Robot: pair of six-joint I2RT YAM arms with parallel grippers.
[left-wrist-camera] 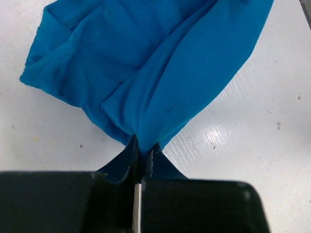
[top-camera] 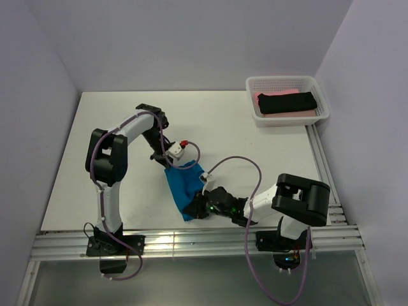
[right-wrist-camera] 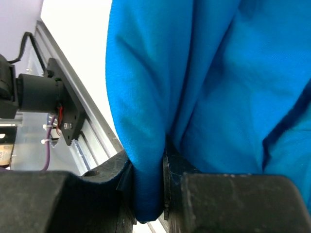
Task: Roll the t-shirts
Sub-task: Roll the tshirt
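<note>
Blue t-shirt point(top-camera: 183, 188) is lying bunched on the white bench point(top-camera: 268, 166), near its front edge, between the two arms. Left fingers point(left-wrist-camera: 121, 167) are pinching tight on its far end; right fingers point(right-wrist-camera: 177, 167) are clamping a fold at its near end. Black t-shirt point(top-camera: 287, 102) is lying over a pink t-shirt point(top-camera: 266, 95) in the mesh basket point(top-camera: 255, 83), far right corner.

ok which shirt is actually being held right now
The blue t-shirt, pinched at opposite ends by the left fingers and right fingers; the black t-shirt and pink t-shirt lie in the white basket.
</note>
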